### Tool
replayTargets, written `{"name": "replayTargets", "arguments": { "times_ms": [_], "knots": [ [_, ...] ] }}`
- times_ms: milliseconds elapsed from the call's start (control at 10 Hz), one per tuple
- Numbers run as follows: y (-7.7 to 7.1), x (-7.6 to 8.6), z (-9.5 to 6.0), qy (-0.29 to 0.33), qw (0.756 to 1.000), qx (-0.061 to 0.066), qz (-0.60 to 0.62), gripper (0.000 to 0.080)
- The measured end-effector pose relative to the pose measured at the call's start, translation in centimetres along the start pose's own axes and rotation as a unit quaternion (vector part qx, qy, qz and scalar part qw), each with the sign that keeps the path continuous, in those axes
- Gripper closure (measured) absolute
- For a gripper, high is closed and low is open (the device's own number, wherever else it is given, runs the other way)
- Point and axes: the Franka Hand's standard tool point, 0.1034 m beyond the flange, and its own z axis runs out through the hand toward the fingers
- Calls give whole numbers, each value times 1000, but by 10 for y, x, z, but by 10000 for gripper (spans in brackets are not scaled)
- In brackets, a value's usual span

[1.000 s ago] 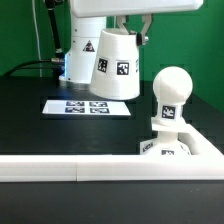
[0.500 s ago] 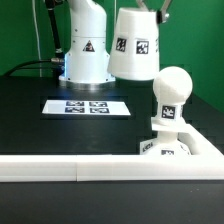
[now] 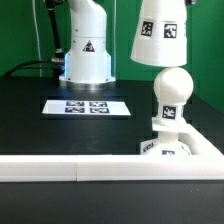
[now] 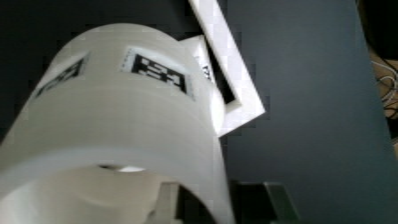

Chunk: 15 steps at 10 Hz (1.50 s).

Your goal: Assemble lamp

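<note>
Green backdrop behind a black counter (image 3: 40, 120) with a white rail (image 3: 60, 168) along its near edge. Largest item, the white robot pedestal (image 3: 86, 45), stands behind the marker board (image 3: 87, 105) and carries a black triangle sticker; no readable words on it. Landmark for the rest: the bulb (image 3: 172, 90), a white ball on a neck, upright on the stepped base (image 3: 168, 147), which sits by the rail at the exterior view's right of the marker board. The shade (image 3: 160, 32) hangs in the air just above the bulb, slightly toward the exterior view's left of its centre and apart from it, long axis near vertical with a slight tilt, wide mouth facing down. The end effector is out of frame in the exterior view; the wrist view shows a dark finger (image 4: 267, 200) on each side of the shade's wall, so it is clamped on the airborne shade. Judgement: the next move turns on lining the shade's axis up over the bulb, a small shift toward the exterior view's right, then lowering straight down. Writing: none legible, only black-and-white square tags on shade, bulb neck, base and marker board.
</note>
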Motion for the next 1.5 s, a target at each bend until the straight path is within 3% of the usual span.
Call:
{"name": "replayTargets", "arguments": {
  "times_ms": [400,800,1300,1400,1500],
  "knots": [
    [-6,17,31,12,1000,-1,0,754],
    [-3,11,72,20,1000,-6,-10,754],
    [6,4,86,29,999,-7,-12,754],
    [8,4,85,27,1000,-8,-12,672],
    [10,1,84,16,1000,-12,-11,537]
  ]
}}
